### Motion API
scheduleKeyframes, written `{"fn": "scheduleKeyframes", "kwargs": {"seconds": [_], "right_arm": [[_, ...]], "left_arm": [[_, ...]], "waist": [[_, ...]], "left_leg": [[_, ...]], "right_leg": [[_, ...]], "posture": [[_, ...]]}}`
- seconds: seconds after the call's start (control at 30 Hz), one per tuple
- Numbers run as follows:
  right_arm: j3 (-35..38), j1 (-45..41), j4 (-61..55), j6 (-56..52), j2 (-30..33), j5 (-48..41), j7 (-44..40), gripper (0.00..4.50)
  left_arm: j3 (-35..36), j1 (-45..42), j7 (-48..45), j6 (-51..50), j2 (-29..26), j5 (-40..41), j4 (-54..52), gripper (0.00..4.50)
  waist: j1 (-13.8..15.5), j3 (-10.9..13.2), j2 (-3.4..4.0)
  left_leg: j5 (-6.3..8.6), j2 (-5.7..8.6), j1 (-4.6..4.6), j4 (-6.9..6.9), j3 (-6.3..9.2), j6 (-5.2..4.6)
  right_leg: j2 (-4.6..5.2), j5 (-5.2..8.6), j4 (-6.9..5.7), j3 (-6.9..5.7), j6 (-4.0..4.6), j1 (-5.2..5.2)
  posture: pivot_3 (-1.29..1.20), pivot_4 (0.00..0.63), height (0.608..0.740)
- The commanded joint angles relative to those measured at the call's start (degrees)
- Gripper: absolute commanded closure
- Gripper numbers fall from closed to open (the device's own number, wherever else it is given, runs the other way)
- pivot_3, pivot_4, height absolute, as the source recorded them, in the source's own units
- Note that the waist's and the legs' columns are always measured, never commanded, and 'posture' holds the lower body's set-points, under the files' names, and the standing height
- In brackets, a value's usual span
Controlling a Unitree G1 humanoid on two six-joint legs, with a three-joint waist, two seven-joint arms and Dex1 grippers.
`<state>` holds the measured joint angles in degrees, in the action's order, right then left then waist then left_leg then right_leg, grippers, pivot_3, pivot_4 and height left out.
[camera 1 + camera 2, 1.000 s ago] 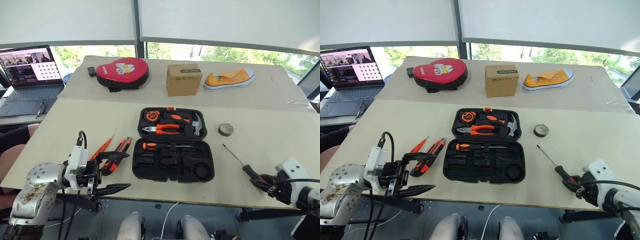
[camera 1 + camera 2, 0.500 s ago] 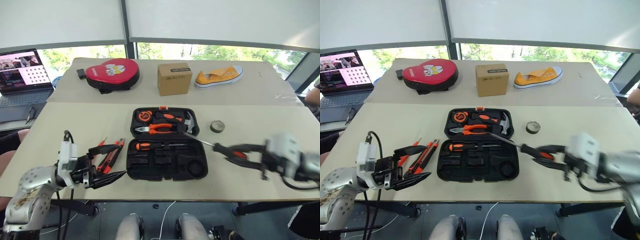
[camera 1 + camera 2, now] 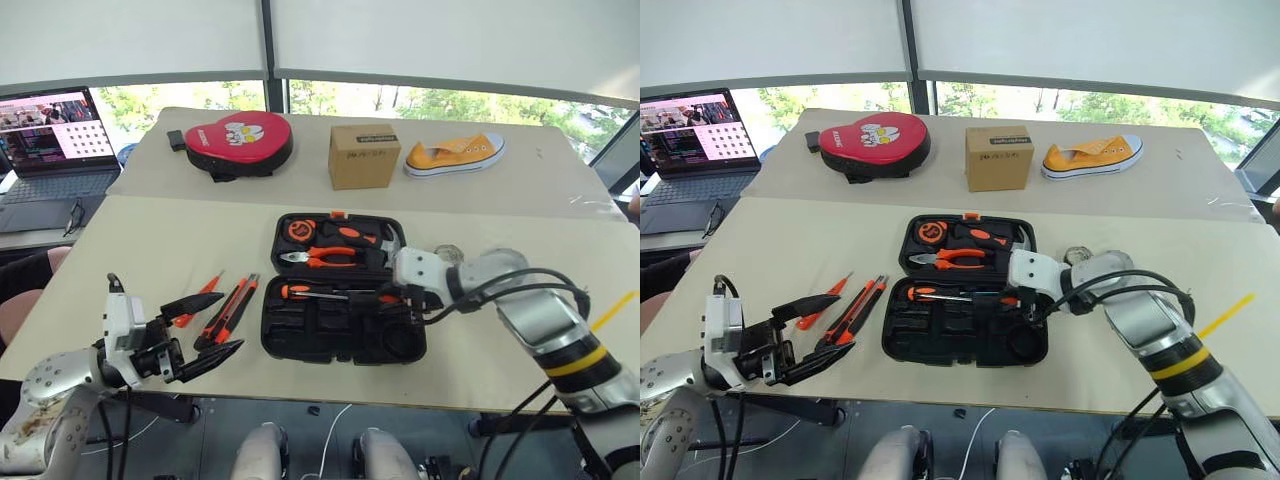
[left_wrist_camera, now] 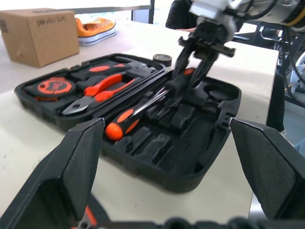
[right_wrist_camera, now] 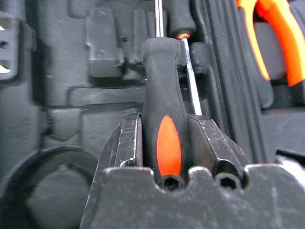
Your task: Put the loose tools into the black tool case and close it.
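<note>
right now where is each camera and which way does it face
Head pair: on the head, looking down at the table and open tool case; both arms show.
Left wrist: looks along the open left gripper at the case and right gripper.
Right wrist: looks down the right gripper, shut on a screwdriver over the case slots.
Shared: all show the case; wrist views share the screwdriver.

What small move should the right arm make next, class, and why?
Probably lower the screwdriver into its slot, then let go. The right end effector grips its handle over the open case, beside the screwdriver already stowed; it does not yet look seated.
</note>
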<state>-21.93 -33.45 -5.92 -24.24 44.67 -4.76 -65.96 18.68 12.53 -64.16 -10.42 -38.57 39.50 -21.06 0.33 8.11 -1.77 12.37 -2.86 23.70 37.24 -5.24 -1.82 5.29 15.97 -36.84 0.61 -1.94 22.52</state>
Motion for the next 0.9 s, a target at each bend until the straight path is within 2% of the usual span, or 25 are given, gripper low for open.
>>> {"fn": "scheduleKeyframes", "kwargs": {"seconds": [0.03, 0.2, 0.5, 0.53, 0.57, 0.6, 0.7, 0.77, 0.9], "right_arm": [[-0.9, -1.7, 1.4, 0.6, 0.0, 1.8, -1.7, 3.46], [-2.4, -3.1, 2.6, 1.5, 1.0, 3.1, -6.0, 3.46], [-1.9, -3.4, 2.9, -1.9, 0.1, 3.0, -7.1, 3.46], [-1.7, -3.4, 2.9, -0.6, -0.2, 3.1, -6.9, 2.46], [-0.7, -3.5, 3.5, 1.5, -1.2, 3.1, -5.2, 2.27], [0.0, -3.7, 3.8, 2.5, -1.8, 2.6, -4.8, 1.85], [2.6, -4.3, 1.9, 4.7, -0.5, -2.4, -10.8, 0.86], [4.1, -4.5, 1.1, 4.5, 0.6, -5.2, -14.4, 0.86], [6.4, -5.0, 3.1, 5.8, -0.2, -6.9, -14.4, 0.86]], "left_arm": [[0.2, 0.2, 1.0, -0.4, -0.2, 0.1, -2.1, 0.00], [0.3, 0.1, 1.9, -1.0, -0.4, 0.3, -3.1, 0.00], [0.8, 1.5, 2.5, -0.8, -0.3, 0.2, -3.9, 0.00], [0.9, 1.6, 2.4, -0.7, -0.4, 0.2, -3.8, 0.00], [1.0, 1.7, 2.3, -0.6, -0.4, 0.2, -3.7, 0.00], [1.1, 1.8, 2.3, -0.5, -0.5, 0.2, -3.5, 0.00], [1.4, 2.2, 2.2, -0.3, -0.4, 0.2, -3.3, 0.00], [1.5, 2.4, 1.9, -0.1, -0.4, 0.1, -3.0, 0.00], [1.7, 2.7, 1.9, 0.3, -0.3, -0.2, -2.7, 0.00]], "waist": [[0.0, 0.0, -0.01], [-0.2, 0.0, 0.01], [-0.3, 0.0, 0.01], [-0.3, 0.0, 0.01], [-0.3, 0.0, 0.01], [-0.4, 0.0, 0.00], [-0.5, 0.0, 0.01], [-0.6, 0.0, 0.01], [-0.7, 0.0, 0.01]], "left_leg": [[0.00, 0.00, 0.00, 0.00, 0.00, 0.00], [0.00, -0.01, -0.01, 0.00, 0.01, 0.00], [0.00, 0.00, -0.02, 0.00, 0.00, 0.00], [0.00, -0.01, -0.02, 0.00, 0.01, 0.00], [0.00, -0.01, -0.02, 0.00, 0.01, 0.00], [0.00, -0.01, -0.02, 0.00, 0.01, 0.00], [0.00, 0.00, 0.00, 0.00, 0.00, 0.00], [0.00, -0.01, -0.01, -0.01, 0.01, 0.00], [0.00, -0.02, -0.04, 0.00, 0.02, 0.01]], "right_leg": [[0.00, 0.00, 0.00, 0.00, 0.00, 0.00], [-0.04, 0.00, -0.02, -0.02, 0.00, 0.00], [-0.01, 0.00, -0.02, -0.01, 0.00, 0.00], [-0.02, 0.00, -0.02, -0.01, 0.00, 0.00], [-0.02, 0.00, -0.04, -0.02, 0.00, 0.00], [-0.02, 0.00, -0.03, -0.02, 0.01, 0.00], [-0.01, 0.00, -0.03, -0.01, 0.01, 0.02], [-0.04, 0.00, -0.02, -0.02, 0.01, 0.01], [-0.02, 0.00, -0.05, -0.02, 0.01, -0.02]], "posture": [[0.00, 0.150, 0.740], [0.00, 0.150, 0.740], [0.00, 0.150, 0.740], [0.00, 0.150, 0.740], [0.00, 0.150, 0.740], [0.00, 0.150, 0.740], [0.00, 0.150, 0.740], [0.00, 0.150, 0.740], [0.00, 0.150, 0.740]]}}
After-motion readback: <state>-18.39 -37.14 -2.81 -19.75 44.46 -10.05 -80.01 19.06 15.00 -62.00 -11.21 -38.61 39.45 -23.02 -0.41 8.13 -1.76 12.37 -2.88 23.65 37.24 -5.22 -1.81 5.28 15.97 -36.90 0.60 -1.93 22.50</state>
